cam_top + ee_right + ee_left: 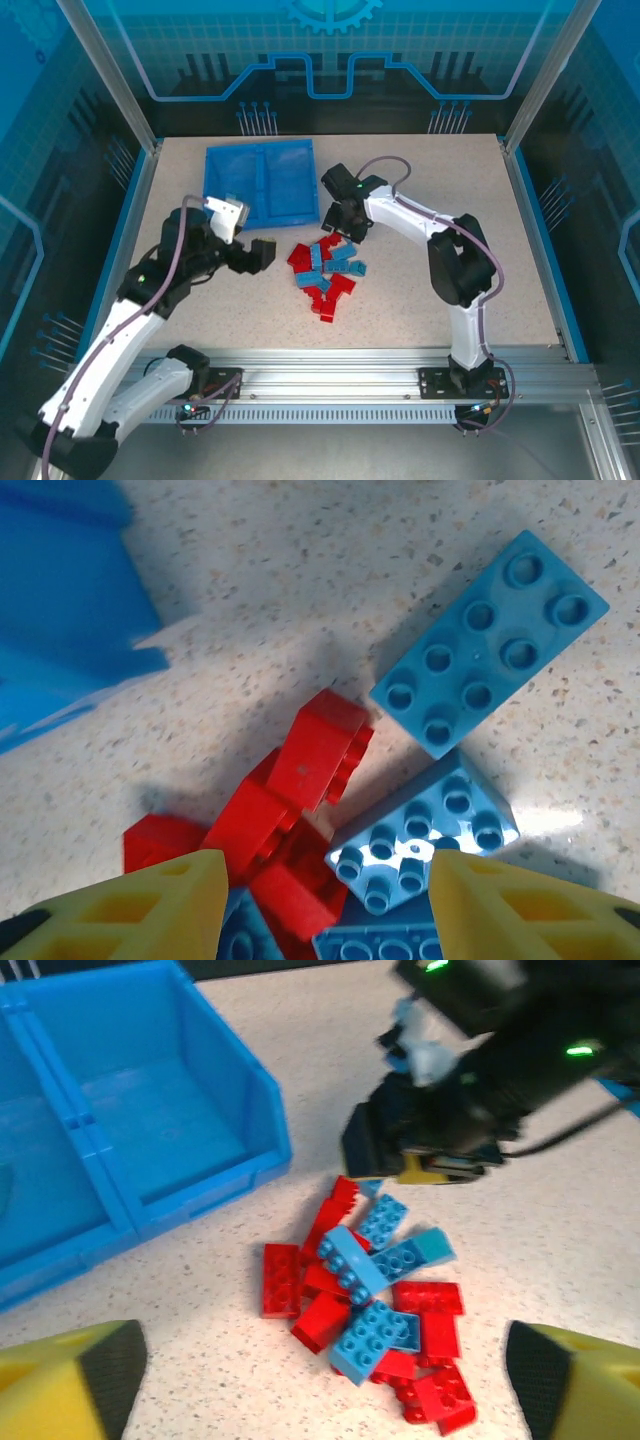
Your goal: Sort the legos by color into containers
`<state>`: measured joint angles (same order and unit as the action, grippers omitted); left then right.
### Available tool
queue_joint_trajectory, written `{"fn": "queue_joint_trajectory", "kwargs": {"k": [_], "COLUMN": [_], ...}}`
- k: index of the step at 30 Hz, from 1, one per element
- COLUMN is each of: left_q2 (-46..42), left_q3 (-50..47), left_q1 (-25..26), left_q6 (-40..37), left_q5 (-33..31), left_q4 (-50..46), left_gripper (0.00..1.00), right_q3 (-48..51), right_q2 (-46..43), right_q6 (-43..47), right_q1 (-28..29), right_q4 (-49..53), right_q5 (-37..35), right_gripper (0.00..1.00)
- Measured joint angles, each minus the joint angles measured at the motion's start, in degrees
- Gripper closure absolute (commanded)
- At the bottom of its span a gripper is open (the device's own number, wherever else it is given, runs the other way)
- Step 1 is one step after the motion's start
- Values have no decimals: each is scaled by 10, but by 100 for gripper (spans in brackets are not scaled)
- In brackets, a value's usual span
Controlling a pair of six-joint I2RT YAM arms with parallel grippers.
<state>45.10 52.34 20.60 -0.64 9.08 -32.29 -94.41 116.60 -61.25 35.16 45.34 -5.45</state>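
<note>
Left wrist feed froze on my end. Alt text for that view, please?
Red and light blue bricks lie heaped on the speckled table beside a blue tray. The right arm hangs over the heap's far edge; the left jaws stand wide open.

Legos (pixel 325 268): being shown in bright red and light blue. Tray (pixel 290 180): being shown in plain blue. Table (pixel 400 300): beige, being flecked with dark speckles. Left end effector (pixel 320 1395) fingers (pixel 50 1380): yellow, black-faced.

Legos (pixel 328 272) heaped on the table (pixel 450 200), front-right of the tray (pixel 262 185), seemingly not touching.
</note>
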Motion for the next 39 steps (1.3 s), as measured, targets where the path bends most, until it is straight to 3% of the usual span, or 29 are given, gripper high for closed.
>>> {"fn": "queue_joint_trajectory", "kwargs": {"k": [5, 10, 20, 25, 28, 39], "left_q2": [-69, -67, -53, -47, -45, -45], "left_q3": [-26, -36, -57, -57, -58, -71], "left_q1": [0, 0, 0, 0, 0, 0], "left_q6": [-93, -135, -146, -146, -146, -145], "left_q5": [49, 70, 73, 73, 73, 60], "left_q4": [-8, -14, -10, -4, -3, 2], "left_gripper": [1, 1, 1, 1, 1, 1], "right_q3": [-17, -26, -38, -56, -63, -58], "right_q2": [39, 64, 76, 94, 103, 96], "right_q6": [-19, -24, -28, -28, -29, 14], "right_q1": [-9, -14, -15, -15, -15, -15], "right_q4": [-2, -15, -21, -12, -14, -15], "right_q5": [8, 30, 38, 45, 45, 34], "right_gripper": [59, 59, 52, 58, 68, 78]}}
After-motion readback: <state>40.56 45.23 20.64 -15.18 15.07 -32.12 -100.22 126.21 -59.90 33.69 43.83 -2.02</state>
